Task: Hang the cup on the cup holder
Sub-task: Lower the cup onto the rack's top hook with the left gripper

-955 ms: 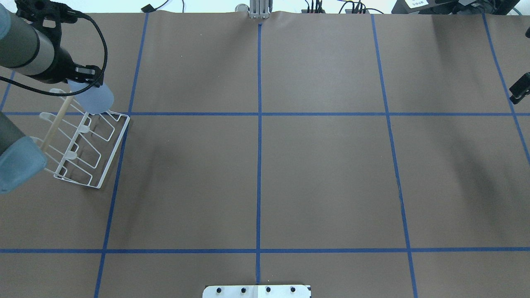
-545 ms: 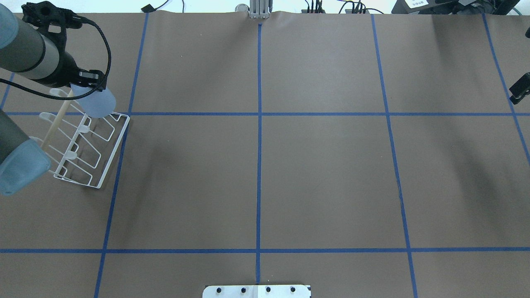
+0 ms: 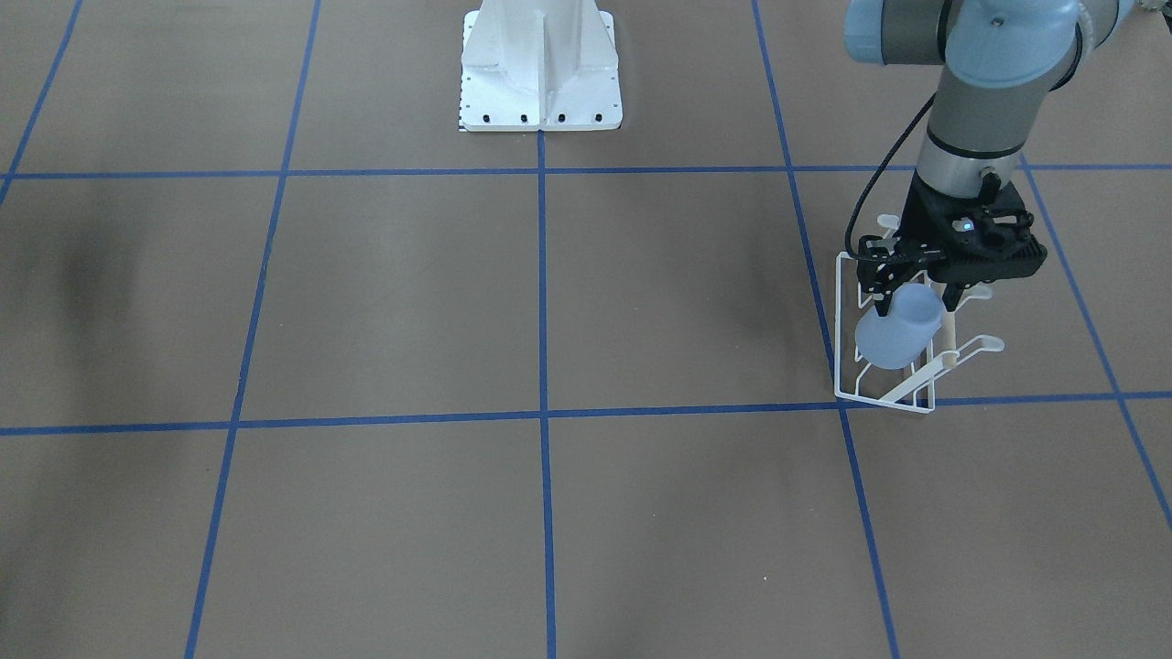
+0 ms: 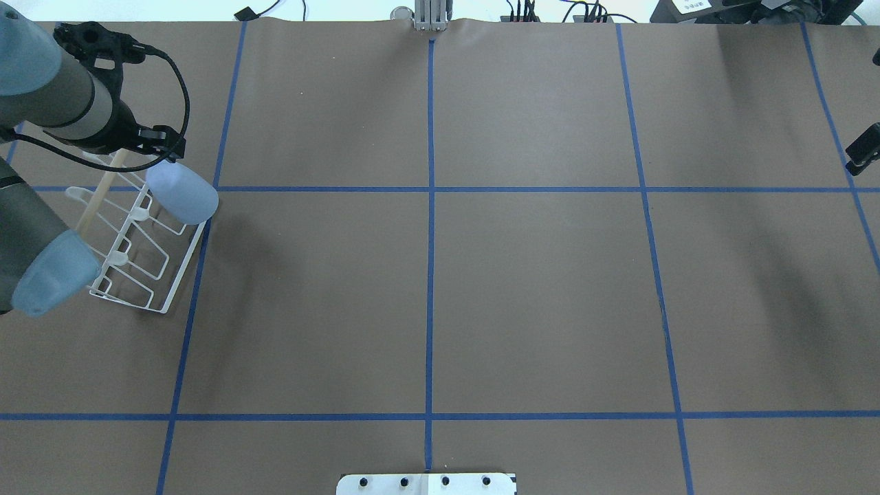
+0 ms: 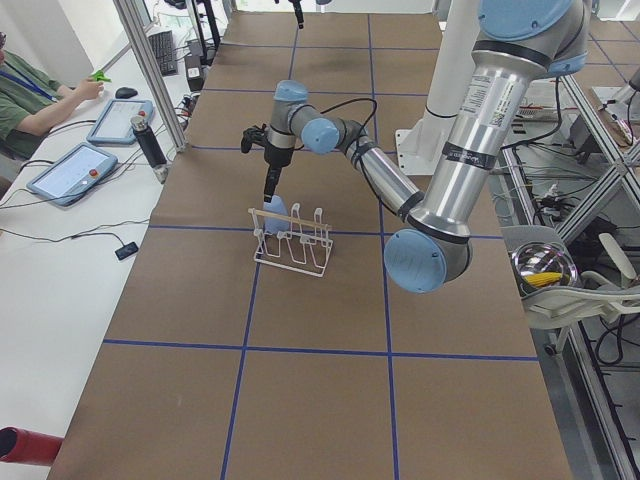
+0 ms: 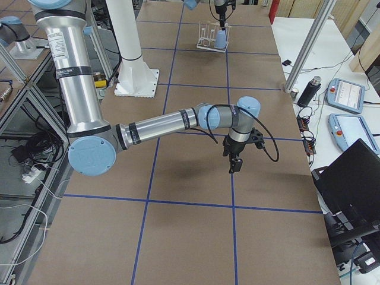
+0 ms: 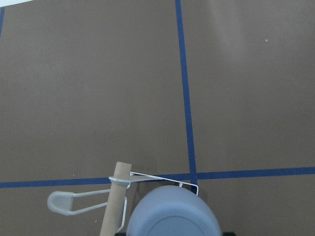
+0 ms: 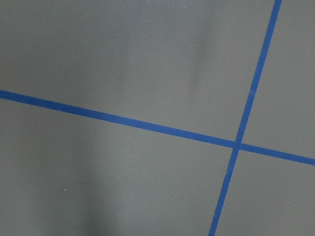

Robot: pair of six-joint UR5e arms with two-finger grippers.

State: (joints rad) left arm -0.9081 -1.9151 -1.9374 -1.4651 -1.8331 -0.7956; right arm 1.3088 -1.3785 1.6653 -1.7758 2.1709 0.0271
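Note:
My left gripper [image 3: 916,295] is opening around the pale blue cup [image 3: 898,336], which is tilted over the far end of the white wire cup holder [image 3: 837,339]. In the overhead view the cup [image 4: 183,194] slants out over the holder's [image 4: 188,256] far right corner, beside the wooden dowel [image 4: 96,203]. The left wrist view shows the cup [image 7: 172,214] above the holder's corner wire [image 7: 162,178]. My right gripper [image 6: 234,165] hangs over bare table far to the right. Only its edge shows in the overhead view [image 4: 863,148], so I cannot tell its state.
The table is brown paper with a blue tape grid. The robot's white base plate [image 3: 540,91] is at the middle of the robot's side. Tablets [image 5: 75,170] and a black bottle [image 5: 148,140] lie beyond the table's far edge, by an operator.
My left gripper has come down a little at the holder's far end and opened wider. The cup is more tilted. The right arm has not moved.

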